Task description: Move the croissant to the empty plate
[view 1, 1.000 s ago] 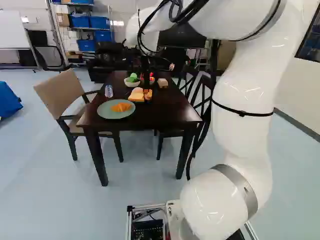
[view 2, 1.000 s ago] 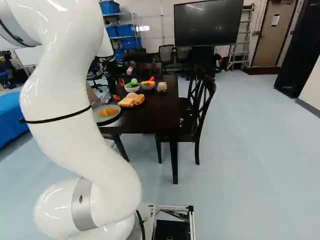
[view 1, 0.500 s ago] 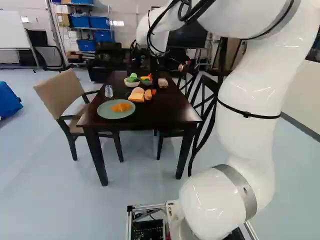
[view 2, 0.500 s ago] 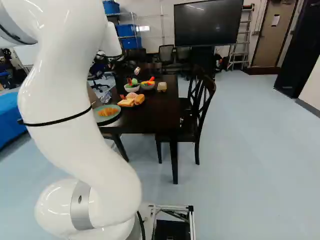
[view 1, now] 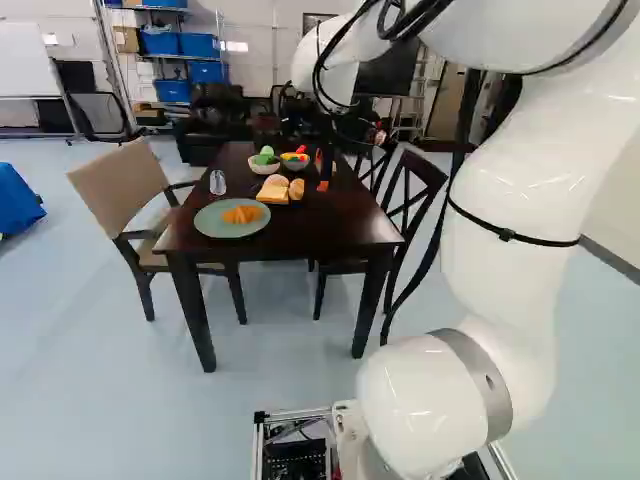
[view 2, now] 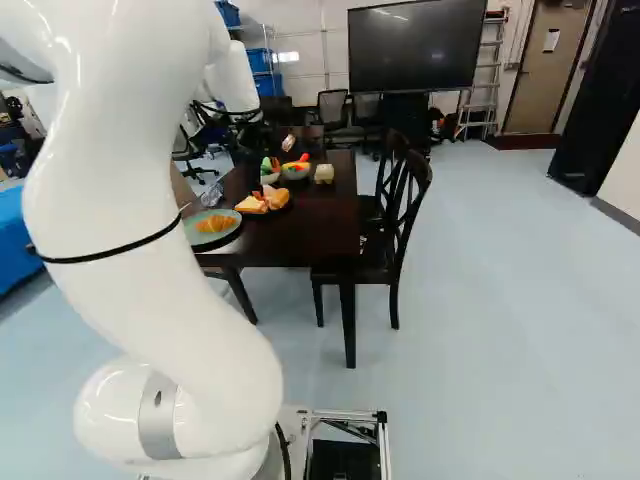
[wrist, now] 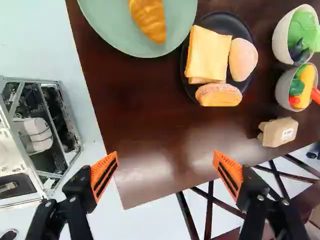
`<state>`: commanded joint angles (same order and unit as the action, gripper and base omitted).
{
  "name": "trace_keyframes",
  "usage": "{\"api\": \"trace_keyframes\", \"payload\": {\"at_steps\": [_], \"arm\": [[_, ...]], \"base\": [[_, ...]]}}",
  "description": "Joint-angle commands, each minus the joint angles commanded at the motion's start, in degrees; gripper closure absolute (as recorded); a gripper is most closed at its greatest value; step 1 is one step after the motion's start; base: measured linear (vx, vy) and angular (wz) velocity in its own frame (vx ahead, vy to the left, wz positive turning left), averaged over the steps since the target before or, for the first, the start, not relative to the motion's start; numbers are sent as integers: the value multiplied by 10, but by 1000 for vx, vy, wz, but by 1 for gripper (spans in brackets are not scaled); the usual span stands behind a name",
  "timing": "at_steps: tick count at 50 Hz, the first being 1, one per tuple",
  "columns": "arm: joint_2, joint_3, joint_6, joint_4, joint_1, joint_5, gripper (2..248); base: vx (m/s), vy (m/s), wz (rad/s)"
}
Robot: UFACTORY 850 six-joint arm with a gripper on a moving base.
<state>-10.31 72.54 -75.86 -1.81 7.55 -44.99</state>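
My gripper [view 1: 322,172] hangs over the dark table right of the black plate in the left base view. In the wrist view the gripper [wrist: 166,162] stands wide open, with only tabletop between its orange pads. Ahead of it, nearer the left finger, the croissant [wrist: 150,19] lies on the green plate [wrist: 117,37]; both also show at the table's near left in the left base view. Beside that plate, the black plate [wrist: 189,82] bears bread slices [wrist: 207,54], a round bun [wrist: 243,59] and a long roll [wrist: 218,94]. No empty plate shows.
Two bowls of toy vegetables, one white [wrist: 281,42] and one grey [wrist: 283,90], stand beyond the black plate. A small beige box [wrist: 280,132] is near the table's edge. A clear bottle [view 1: 217,182] stands behind the green plate. Chairs [view 1: 125,185] flank the table [view 1: 300,225].
The arm has swung rightward in the left base view, carrying the gripper from over the black plate to its right. The base and the food have stayed put.
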Motion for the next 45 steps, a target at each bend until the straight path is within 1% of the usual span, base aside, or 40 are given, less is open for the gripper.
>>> {"api": "trace_keyframes", "payload": {"at_steps": [22, 45], "arm": [[35, -39, 0, 0, -43, 0, 3], [87, -95, 0, 0, -78, 0, 3]], "base": [[0, 0, 0], [0, 0, 0]]}}
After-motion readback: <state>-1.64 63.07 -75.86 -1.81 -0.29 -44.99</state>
